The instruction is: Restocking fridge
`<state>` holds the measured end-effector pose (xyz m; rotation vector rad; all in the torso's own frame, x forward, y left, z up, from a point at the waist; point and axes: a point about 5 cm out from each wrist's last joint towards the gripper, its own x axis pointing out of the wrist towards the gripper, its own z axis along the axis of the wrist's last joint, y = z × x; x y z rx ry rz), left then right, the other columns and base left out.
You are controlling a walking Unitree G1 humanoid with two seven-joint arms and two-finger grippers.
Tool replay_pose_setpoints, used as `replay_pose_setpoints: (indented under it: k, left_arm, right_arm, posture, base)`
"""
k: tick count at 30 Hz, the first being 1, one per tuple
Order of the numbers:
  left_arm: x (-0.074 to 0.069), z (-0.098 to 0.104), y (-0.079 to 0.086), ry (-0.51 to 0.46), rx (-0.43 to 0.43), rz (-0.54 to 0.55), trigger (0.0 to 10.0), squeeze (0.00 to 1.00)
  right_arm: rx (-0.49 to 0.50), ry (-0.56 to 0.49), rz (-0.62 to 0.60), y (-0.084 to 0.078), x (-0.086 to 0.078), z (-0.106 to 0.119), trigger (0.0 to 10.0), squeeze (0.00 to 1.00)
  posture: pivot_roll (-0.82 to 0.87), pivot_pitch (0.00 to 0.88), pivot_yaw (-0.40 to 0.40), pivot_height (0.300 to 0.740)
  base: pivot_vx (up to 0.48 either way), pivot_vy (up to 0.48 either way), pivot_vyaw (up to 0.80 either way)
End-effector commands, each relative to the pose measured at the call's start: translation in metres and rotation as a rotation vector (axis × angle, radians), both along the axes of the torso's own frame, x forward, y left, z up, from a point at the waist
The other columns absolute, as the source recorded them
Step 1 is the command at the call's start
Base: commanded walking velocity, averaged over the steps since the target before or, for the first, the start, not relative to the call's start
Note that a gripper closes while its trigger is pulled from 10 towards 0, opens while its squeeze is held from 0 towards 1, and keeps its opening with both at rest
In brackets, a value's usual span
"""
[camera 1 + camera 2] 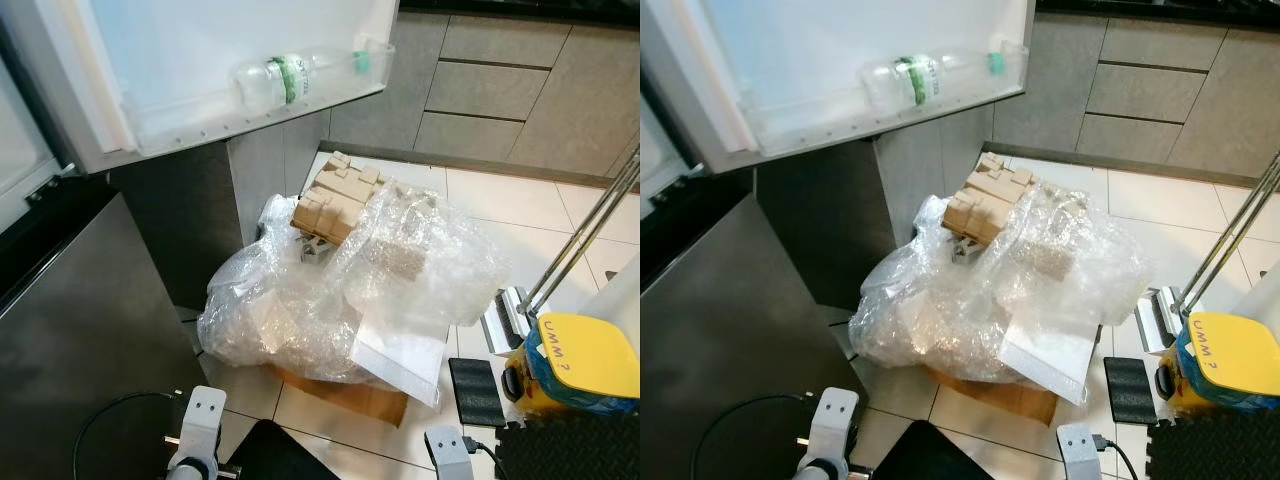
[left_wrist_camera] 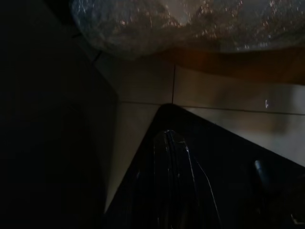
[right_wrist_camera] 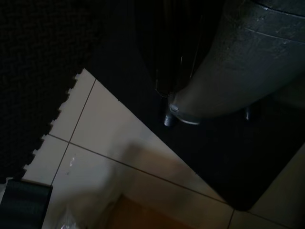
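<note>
A clear plastic bottle [image 1: 285, 78] with a green label lies on its side in the shelf of the open fridge door [image 1: 200, 60] at the upper left. The dark lower fridge front [image 1: 80, 340] fills the left side. Both arms move low down, with their white wrist parts at the bottom edge, left [image 1: 200, 420] and right [image 1: 445, 450]. In the dark left wrist view my left gripper [image 2: 170, 136] points at the tiled floor, fingers together with nothing held. My right gripper [image 3: 167, 71] is a dark shape beside my silver leg [image 3: 238, 62].
A big heap of bubble wrap [image 1: 350, 290] with folded cardboard pieces [image 1: 335, 200] lies on a cardboard box [image 1: 350, 395] on the floor ahead. At the right stand a yellow-lidded container [image 1: 580, 365], metal poles [image 1: 590, 235] and black mats [image 1: 475, 390]. Grey cabinets [image 1: 500, 90] line the back.
</note>
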<state>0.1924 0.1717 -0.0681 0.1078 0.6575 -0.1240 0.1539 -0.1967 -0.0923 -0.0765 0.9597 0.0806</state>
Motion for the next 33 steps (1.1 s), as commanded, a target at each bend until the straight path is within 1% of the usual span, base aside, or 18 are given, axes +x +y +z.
replay_pose_setpoints:
  k: [1,4,17,33]
  left_arm:
    - [-0.0037,-0.0026,-0.0031,0.016,-0.002,-0.014,10.0,0.00]
    - [-0.0037,-0.0026,-0.0034,0.015,-0.002,-0.016,10.0,0.00]
    - [-0.0033,-0.0007,-0.0066,-0.013,-0.016,-0.040,10.0,0.00]
    - [-0.0040,-0.0005,-0.0044,-0.018,-0.022,-0.049,10.0,0.00]
  right_arm:
    - [-0.001,0.016,0.002,0.0014,-0.0027,-0.0016,10.0,0.00]
    - [-0.002,0.016,0.002,0.0013,-0.0027,-0.0016,10.0,0.00]
    - [-0.005,0.020,0.003,0.0006,-0.0045,-0.0021,10.0,0.00]
    - [-0.005,0.025,0.007,0.0022,-0.0055,-0.0028,10.0,0.00]
  posture:
    - [-0.14,0.058,0.013,0.740]
    - [-0.14,0.059,0.013,0.740]
    - [-0.13,0.060,0.011,0.740]
    - [-0.13,0.061,0.012,0.740]
  base:
    - [0.255,0.000,0.00]
    - [0.247,0.000,0.00]
    - [0.000,0.000,0.00]
    - [0.000,0.000,0.00]
